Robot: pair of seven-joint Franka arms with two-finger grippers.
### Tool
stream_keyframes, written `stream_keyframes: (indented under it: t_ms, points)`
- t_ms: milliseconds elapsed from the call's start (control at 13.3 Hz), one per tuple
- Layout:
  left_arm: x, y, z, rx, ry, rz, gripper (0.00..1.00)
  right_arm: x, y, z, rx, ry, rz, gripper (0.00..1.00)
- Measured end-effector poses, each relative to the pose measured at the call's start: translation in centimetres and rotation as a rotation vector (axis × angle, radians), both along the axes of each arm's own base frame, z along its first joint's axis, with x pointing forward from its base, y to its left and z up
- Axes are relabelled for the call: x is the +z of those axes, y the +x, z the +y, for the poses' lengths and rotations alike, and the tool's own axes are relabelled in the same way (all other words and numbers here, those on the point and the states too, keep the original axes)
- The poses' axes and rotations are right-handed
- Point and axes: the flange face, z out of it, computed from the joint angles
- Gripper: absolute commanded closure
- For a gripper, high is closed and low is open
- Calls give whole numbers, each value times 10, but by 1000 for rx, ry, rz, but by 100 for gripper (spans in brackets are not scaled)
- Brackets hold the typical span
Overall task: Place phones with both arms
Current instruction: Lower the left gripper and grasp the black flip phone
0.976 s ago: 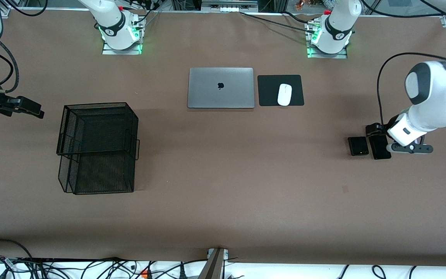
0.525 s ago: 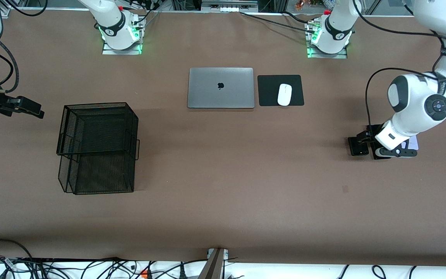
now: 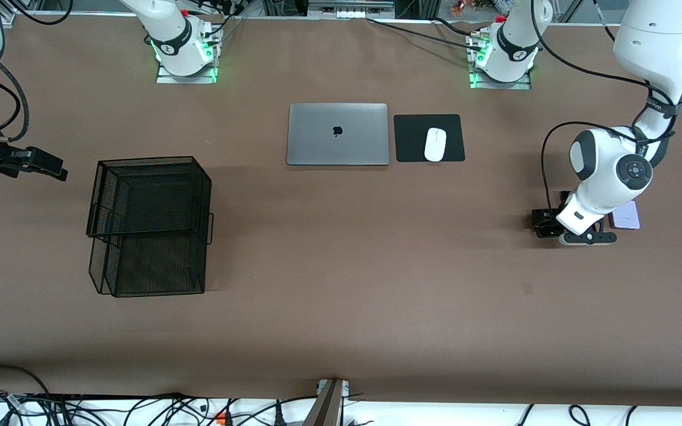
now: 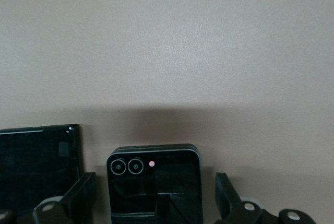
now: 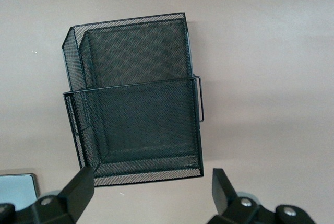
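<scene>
Left pincer (image 4: 154,203) spread wide, low over small black phone (image 4: 155,185) on the desk (image 3: 341,266) at the left arm's end, gripping nothing. Right pincer (image 5: 151,190) also wide apart, empty, waiting above mesh tray (image 5: 136,96).

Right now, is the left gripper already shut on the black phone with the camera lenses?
No: in the left wrist view the left gripper is open, its fingers standing apart on either side of the small black phone.
</scene>
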Motion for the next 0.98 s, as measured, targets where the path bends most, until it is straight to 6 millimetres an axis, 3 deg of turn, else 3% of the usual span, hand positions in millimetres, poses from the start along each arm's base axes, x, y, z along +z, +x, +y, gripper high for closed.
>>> stream_keyframes:
  t_ms: [600, 676, 826, 901, 976]
  points:
    - [-18, -9, 8, 70, -3, -15, 3, 0, 0, 0, 0, 0, 0, 0]
    - [-19, -9, 7, 80, -4, -16, 18, 0, 0, 0, 0, 0, 0, 0]
    - [-19, -9, 6, 93, -6, -17, 61, 0, 0, 0, 0, 0, 0, 0]
    - [-17, -8, 5, 94, -7, -21, 77, 0, 0, 0, 0, 0, 0, 0]
    - [-12, -7, 5, 99, -7, -28, 86, 0, 0, 0, 0, 0, 0, 0]
